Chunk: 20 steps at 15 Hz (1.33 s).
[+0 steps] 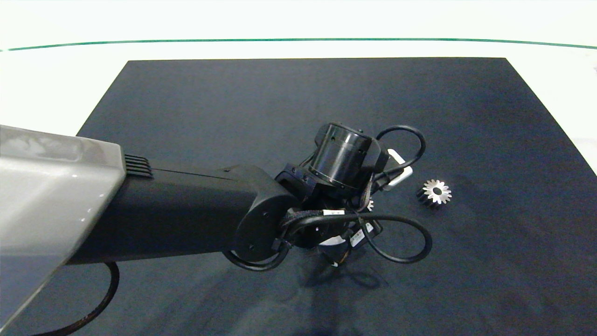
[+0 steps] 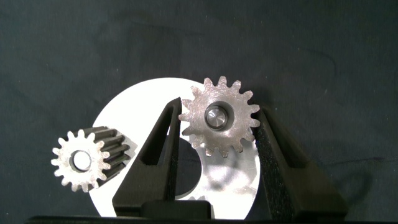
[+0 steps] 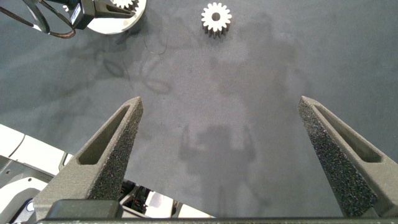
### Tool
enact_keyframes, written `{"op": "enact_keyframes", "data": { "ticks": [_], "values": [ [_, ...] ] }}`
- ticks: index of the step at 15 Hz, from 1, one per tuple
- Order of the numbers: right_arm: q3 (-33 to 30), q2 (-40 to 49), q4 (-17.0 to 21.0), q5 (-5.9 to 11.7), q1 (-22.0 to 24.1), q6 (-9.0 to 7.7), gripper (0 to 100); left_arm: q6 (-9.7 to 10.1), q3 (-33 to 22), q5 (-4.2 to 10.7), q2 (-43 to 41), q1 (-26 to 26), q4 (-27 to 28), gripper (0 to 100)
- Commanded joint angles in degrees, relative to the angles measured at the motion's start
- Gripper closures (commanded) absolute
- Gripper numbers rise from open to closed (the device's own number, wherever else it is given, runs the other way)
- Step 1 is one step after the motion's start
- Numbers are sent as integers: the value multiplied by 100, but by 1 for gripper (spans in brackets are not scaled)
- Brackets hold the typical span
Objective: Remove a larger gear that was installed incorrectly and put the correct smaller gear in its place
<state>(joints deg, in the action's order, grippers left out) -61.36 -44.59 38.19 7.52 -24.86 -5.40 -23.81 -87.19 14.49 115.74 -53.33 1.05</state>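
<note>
The larger gear, with a silver top and dark sides, lies alone on the black mat right of my left arm; it also shows as the larger gear. My left gripper is shut on the smaller gear, an all-silver gear, with a finger against its teeth on each side. It holds this gear over a white disc, on which the gear casts a shadow. A round grey shape fills its bore. My right gripper hangs open over bare mat, holding nothing.
A second gear with dark flanks stands on the white disc beside the held one. My left arm's wrist and its cables cover most of the disc from above. The black mat covers the table.
</note>
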Motion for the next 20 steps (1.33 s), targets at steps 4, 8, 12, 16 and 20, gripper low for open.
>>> {"op": "enact_keyframes", "data": {
  "ticks": [4,8,12,16,20],
  "values": [
    [1,30,22,4,7,4,0,-10,132,18,1,-19,-17,78],
    [10,-6,22,4,-2,21,0,17,123,18,-42,-37,9,78],
    [45,21,13,4,7,21,0,25,123,18,-42,-37,1,78],
    [53,30,13,4,7,30,0,61,114,18,-34,-46,1,78],
    [89,21,13,4,-2,30,0,87,123,18,-25,-19,9,0]
  ]
}}
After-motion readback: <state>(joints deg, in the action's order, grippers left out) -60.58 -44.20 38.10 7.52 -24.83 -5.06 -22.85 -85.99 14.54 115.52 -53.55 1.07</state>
